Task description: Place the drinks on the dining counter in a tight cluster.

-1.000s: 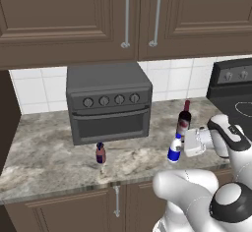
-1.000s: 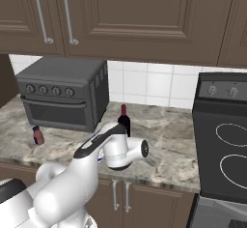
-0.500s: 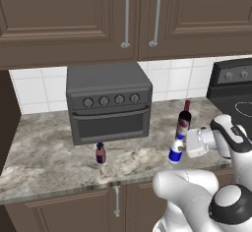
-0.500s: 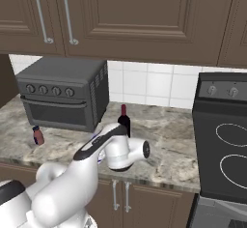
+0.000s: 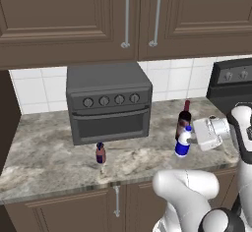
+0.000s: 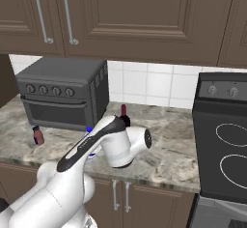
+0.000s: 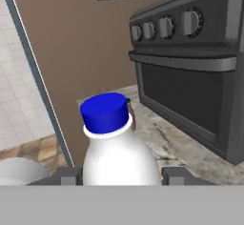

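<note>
- My tool (image 7: 120,175) was clenched on the white bottle (image 5: 182,143), one finger at each side of its body below the blue cap (image 7: 105,110).
- That bottle was held above the front right of the stone desk (image 5: 44,159), clear of the dark wine bottle (image 5: 184,119) behind it.
- The small reddish-brown bottle (image 5: 100,153) stood well apart to the left, just before the toaster oven (image 5: 108,102).
- The black stove (image 6: 224,145) sat right of the desk.
</note>
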Robot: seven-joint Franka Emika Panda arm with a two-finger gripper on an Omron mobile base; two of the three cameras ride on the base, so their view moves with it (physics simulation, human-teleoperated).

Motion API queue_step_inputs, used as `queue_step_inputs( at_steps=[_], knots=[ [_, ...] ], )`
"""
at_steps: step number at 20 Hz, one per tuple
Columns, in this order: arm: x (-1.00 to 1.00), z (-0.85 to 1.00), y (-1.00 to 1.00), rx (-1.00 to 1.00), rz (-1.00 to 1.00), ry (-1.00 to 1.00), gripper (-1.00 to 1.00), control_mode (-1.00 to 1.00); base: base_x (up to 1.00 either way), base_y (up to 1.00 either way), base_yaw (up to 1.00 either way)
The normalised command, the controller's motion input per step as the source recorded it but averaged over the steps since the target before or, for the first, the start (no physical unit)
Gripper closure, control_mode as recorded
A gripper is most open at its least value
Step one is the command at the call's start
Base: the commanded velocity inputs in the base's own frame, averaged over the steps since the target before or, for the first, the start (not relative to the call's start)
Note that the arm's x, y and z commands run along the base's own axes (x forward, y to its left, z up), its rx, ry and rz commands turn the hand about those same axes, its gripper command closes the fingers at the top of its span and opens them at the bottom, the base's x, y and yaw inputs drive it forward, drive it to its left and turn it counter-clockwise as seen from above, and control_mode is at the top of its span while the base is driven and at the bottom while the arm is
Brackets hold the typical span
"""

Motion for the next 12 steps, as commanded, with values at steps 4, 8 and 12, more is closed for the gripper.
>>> queue_step_inputs(
  at_steps=[4,8,12],
  knots=[
    [-0.32,0.88,0.03,-0.04,0.03,0.00,1.00,-1.00,0.00,0.00,0.00],
    [-0.35,0.61,0.00,-0.02,0.00,-0.02,1.00,-1.00,0.00,0.00,0.00],
    [-0.35,0.65,0.04,-0.01,0.00,-0.06,1.00,-1.00,0.00,0.00,0.00]
  ],
)
